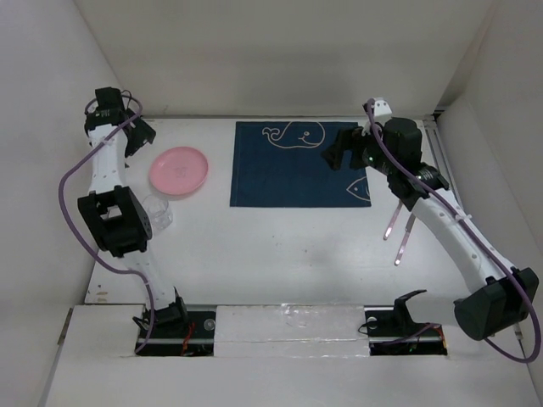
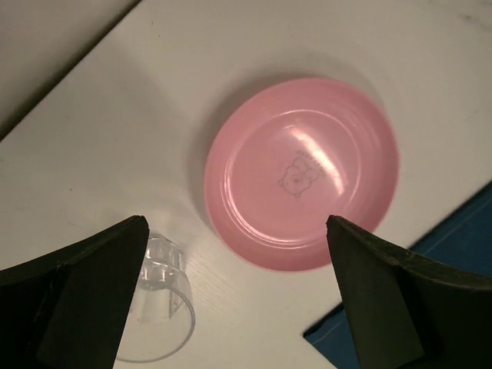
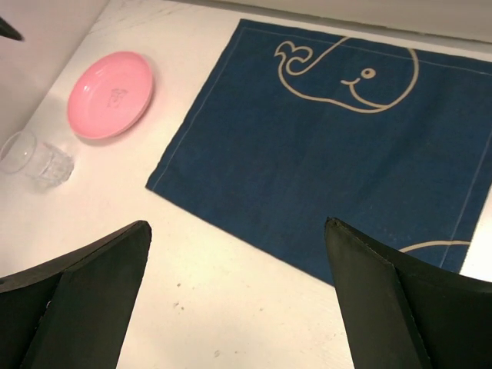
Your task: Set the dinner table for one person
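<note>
legible text: none | pink plate [image 2: 254, 196]: faint bear-like emblem, no lettering | navy placemat [image 3: 307, 154]: whale and fish outlines only

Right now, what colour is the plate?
The plate is pink; the left wrist view shows it best.

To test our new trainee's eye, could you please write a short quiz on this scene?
1. True or false: the plate lies on the placemat.
2. What stands nearest the plate? A. glass B. bowl C. bottle
3. How do the jaws of the left gripper and right gripper stand?
Key: 1. False; it lies on the table. 2. A. 3. Both open.
</note>
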